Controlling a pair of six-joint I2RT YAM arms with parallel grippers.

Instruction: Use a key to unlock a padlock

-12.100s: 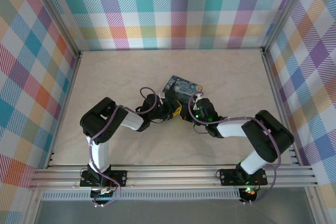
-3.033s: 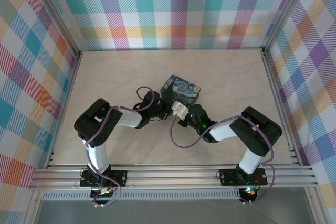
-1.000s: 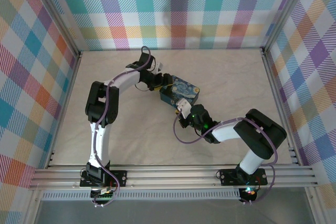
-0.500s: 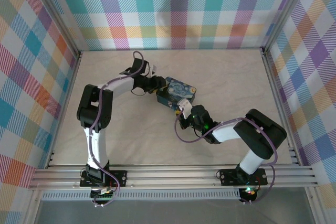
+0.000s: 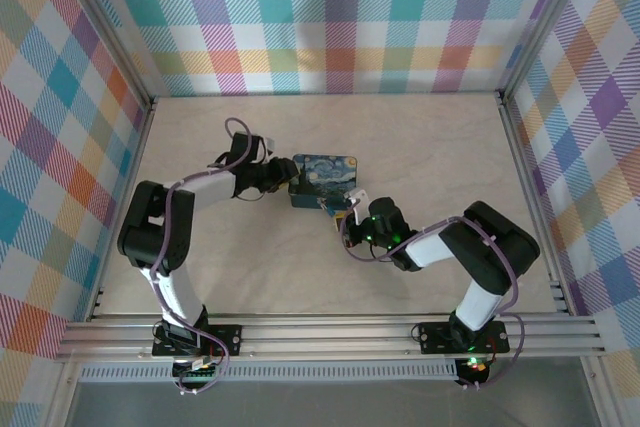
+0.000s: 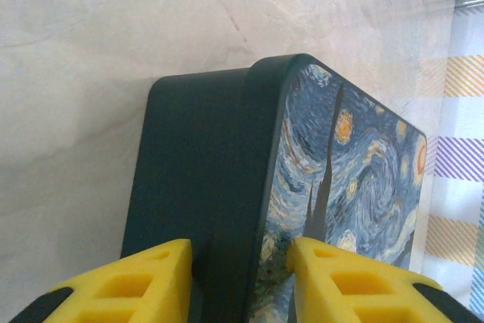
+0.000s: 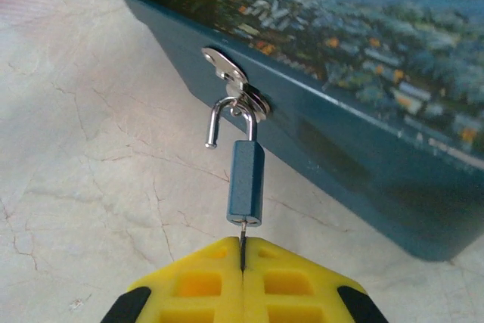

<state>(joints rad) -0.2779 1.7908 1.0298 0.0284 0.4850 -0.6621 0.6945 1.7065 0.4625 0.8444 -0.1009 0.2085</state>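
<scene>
The padlock (image 7: 246, 181) is a small blue-grey block hanging from the silver hasp (image 7: 234, 81) on the side of the dark-blue painting-print box (image 7: 363, 73). Its thin shackle (image 7: 214, 126) stands sprung, one end free of the body. The key (image 7: 243, 234) is a thin dark blade entering the lock's underside. My right gripper (image 7: 243, 251) is shut on the key, directly below the lock. My left gripper (image 6: 242, 262) clamps the box (image 6: 204, 187) at its left end, one yellow pad on the dark side and one on the painted lid. From above, the box (image 5: 322, 177) lies between the left gripper (image 5: 283, 179) and the right gripper (image 5: 347, 213).
The box rests on a pale marble-look tabletop (image 5: 430, 147) enclosed by plaid walls. Purple cables loop along both arms. Open table lies to the far side and to the right of the box.
Over the last second the left arm swung down and to the left, turning the box it holds so its long side runs left to right. The right gripper shifted slightly, staying at the lock.
</scene>
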